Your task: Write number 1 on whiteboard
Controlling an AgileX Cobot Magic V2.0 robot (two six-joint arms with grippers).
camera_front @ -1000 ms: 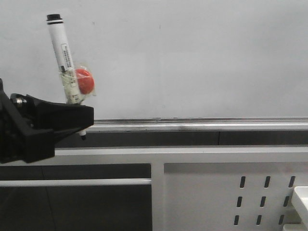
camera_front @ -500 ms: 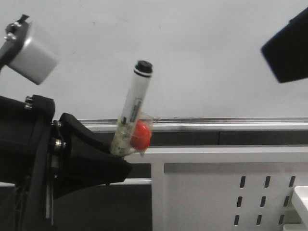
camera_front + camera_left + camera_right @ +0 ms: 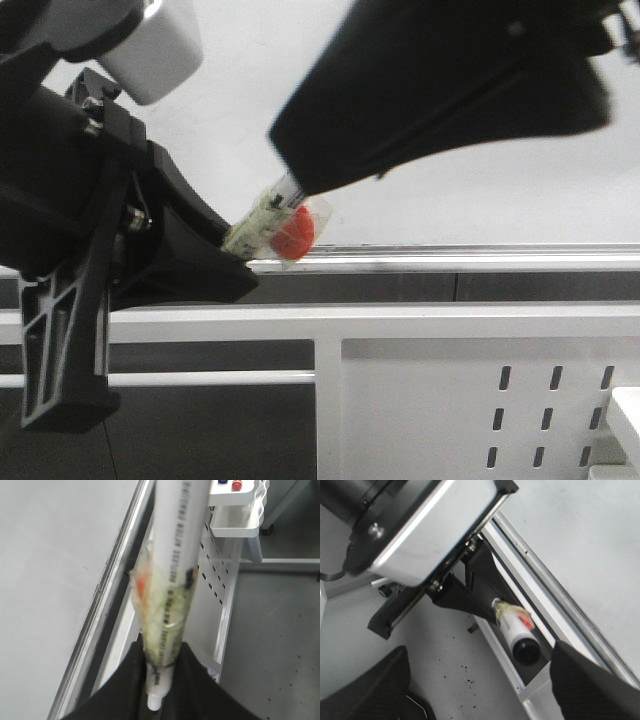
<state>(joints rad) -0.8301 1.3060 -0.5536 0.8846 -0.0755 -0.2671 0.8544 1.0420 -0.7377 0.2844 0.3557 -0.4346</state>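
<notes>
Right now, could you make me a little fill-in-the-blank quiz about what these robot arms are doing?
1. The marker pen is clamped in the ____ gripper.
2. The marker's cap is ____ in colour.
3. The right gripper has its fingers spread ____ near the cap.
4. The whiteboard shows ____ written number.

Answers: left; black; open; no

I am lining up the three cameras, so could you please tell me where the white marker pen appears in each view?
Front view: the white marker pen slants up from the left gripper, its upper end hidden behind the right arm.
Left wrist view: the pen fills the centre, clamped between the fingers.
Right wrist view: it lies near centre, black cap toward the camera.
Shared landmark: the red piece taped to the barrel.
</notes>
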